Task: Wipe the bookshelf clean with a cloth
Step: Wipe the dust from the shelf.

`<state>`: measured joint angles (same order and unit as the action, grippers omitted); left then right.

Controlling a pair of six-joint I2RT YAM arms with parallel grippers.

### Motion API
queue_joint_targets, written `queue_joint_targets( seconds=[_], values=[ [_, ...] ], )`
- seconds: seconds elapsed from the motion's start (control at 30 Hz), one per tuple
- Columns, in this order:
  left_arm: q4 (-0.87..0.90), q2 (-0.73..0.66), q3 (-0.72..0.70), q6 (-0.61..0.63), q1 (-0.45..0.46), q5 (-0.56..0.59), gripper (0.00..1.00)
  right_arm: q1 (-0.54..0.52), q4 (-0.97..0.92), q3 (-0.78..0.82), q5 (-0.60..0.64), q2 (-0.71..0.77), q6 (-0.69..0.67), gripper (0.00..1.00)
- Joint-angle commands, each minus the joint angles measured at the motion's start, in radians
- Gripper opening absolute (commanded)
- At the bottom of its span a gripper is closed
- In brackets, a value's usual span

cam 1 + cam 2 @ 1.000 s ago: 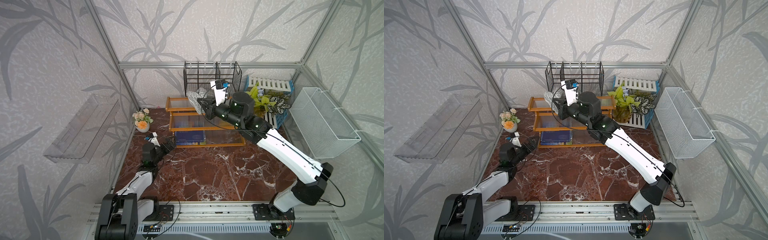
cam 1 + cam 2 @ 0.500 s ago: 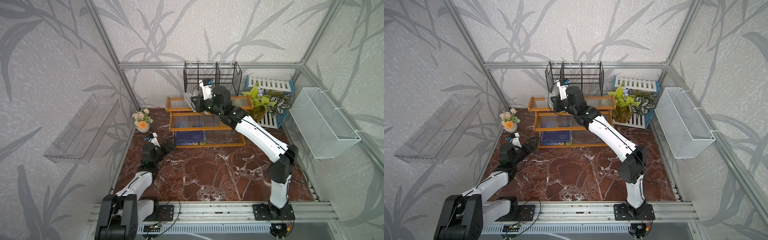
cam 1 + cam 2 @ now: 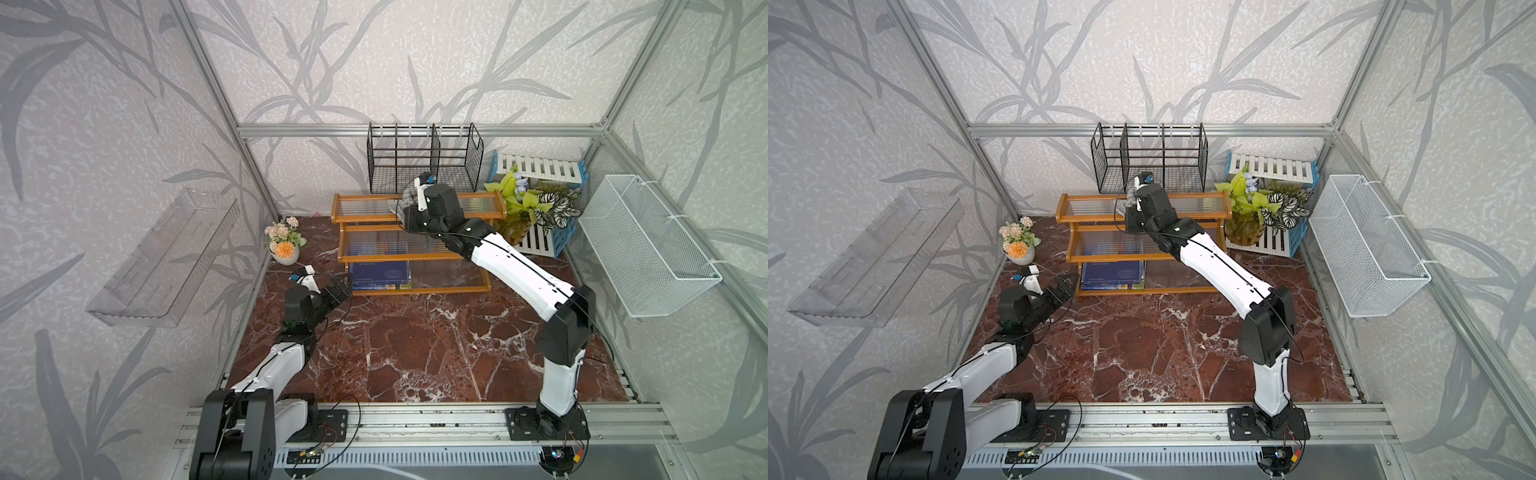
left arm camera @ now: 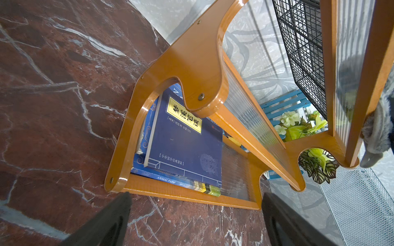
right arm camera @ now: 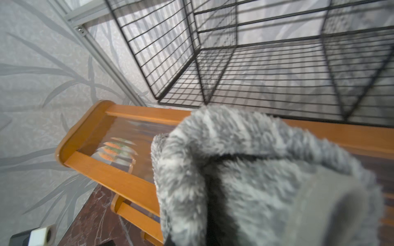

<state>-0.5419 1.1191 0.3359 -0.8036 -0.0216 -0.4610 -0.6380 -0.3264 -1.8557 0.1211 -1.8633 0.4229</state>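
The bookshelf (image 3: 449,289) (image 3: 1092,198), an orange-brown stepped frame with clear ribbed boards, stands at the back of the marble floor. My right gripper (image 3: 405,206) (image 3: 1128,205) is shut on the grey fuzzy cloth (image 3: 406,196) (image 3: 1131,194) and holds it on the top board near the middle. In the right wrist view the cloth (image 5: 245,170) hides the fingers and lies over the top tier (image 5: 110,174). My left gripper (image 3: 340,286) (image 3: 1067,286) (image 4: 195,204) stands open and empty, low beside the shelf's left end (image 4: 191,64).
Blue books (image 3: 380,274) (image 4: 183,138) lie on the lowest tier. A black wire rack (image 3: 424,162) stands behind the shelf, potted plants (image 3: 532,208) and a slatted crate (image 3: 540,170) to its right. White mesh basket (image 3: 648,249) on the right wall, flower pot (image 3: 284,245) at left.
The right gripper carried the cloth left along the top board, then back right toward the middle; its arm has swung with it. The left arm has stayed still.
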Motion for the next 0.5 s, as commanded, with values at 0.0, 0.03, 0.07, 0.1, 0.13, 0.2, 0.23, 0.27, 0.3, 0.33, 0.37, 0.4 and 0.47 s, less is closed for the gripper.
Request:
queue_joint_targets(
  seconds=[0.0, 0.03, 0.07, 0.1, 0.13, 0.2, 0.23, 0.27, 0.3, 0.33, 0.37, 0.4, 0.47],
  values=[
    [-0.009, -0.008, -0.003, 0.015, 0.002, 0.010, 1.00, 0.092, -0.031, 0.109, 0.110, 0.113, 0.033, 0.00],
    [-0.009, -0.011, -0.004, 0.016, 0.003, 0.011, 1.00, 0.112, -0.035, 0.139, 0.123, 0.136, 0.034, 0.00],
    [-0.006, -0.012, -0.004, 0.017, 0.003, 0.013, 1.00, 0.131, -0.040, 0.166, 0.139, 0.152, 0.034, 0.00],
    [-0.006, -0.013, -0.005, 0.017, 0.003, 0.015, 1.00, 0.149, -0.047, 0.188, 0.154, 0.189, 0.034, 0.00],
    [-0.006, -0.014, -0.005, 0.017, 0.003, 0.016, 1.00, 0.169, -0.056, 0.208, 0.164, 0.209, 0.035, 0.00],
    [-0.004, -0.016, -0.006, 0.017, 0.003, 0.017, 1.00, 0.211, -0.072, 0.237, 0.172, 0.239, 0.041, 0.00],
    [-0.003, -0.016, -0.005, 0.018, 0.003, 0.017, 1.00, 0.230, -0.083, 0.246, 0.179, 0.251, 0.043, 0.00],
    [-0.003, -0.017, -0.005, 0.016, 0.003, 0.016, 1.00, 0.246, -0.092, 0.255, 0.184, 0.261, 0.043, 0.00],
    [-0.002, -0.017, -0.005, 0.016, 0.003, 0.018, 1.00, 0.259, -0.097, 0.262, 0.186, 0.271, 0.043, 0.00],
    [-0.002, -0.019, -0.005, 0.015, 0.003, 0.017, 1.00, 0.266, -0.100, 0.268, 0.187, 0.277, 0.043, 0.00],
    [-0.002, -0.018, -0.005, 0.016, 0.003, 0.016, 1.00, 0.267, -0.098, 0.271, 0.183, 0.281, 0.037, 0.00],
    [-0.003, -0.016, -0.005, 0.017, 0.002, 0.017, 1.00, 0.266, -0.088, 0.275, 0.155, 0.283, 0.028, 0.00],
    [-0.006, -0.011, -0.005, 0.017, 0.003, 0.016, 1.00, 0.254, -0.057, 0.278, 0.102, 0.278, 0.027, 0.00]
  ],
)
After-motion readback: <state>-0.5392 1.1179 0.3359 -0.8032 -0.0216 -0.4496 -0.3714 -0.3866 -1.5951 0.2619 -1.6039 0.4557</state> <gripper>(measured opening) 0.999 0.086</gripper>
